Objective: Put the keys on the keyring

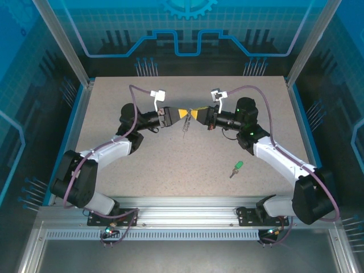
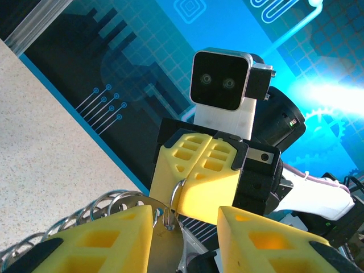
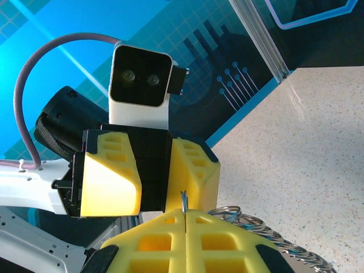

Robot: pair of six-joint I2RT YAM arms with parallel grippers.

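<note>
The green-headed key (image 1: 237, 167) lies flat on the table, right of centre and well away from both grippers. Above the table's middle the two grippers meet tip to tip. My right gripper (image 1: 195, 115) (image 3: 185, 213) is shut on a thin wire ring of the keyring (image 2: 173, 196) (image 3: 184, 199). The keyring's grey metal body (image 2: 162, 244) lies between my left gripper's (image 1: 183, 115) (image 2: 185, 222) fingers, against the left one. Those jaws stand apart. A string of silvery links (image 2: 85, 216) (image 3: 261, 227) hangs from the keyring (image 1: 185, 127).
The speckled table (image 1: 170, 170) has blue walls at left, right and back. Both arms reach in from the near corners, elbows bent outward. An aluminium rail (image 1: 182, 219) runs along the near edge.
</note>
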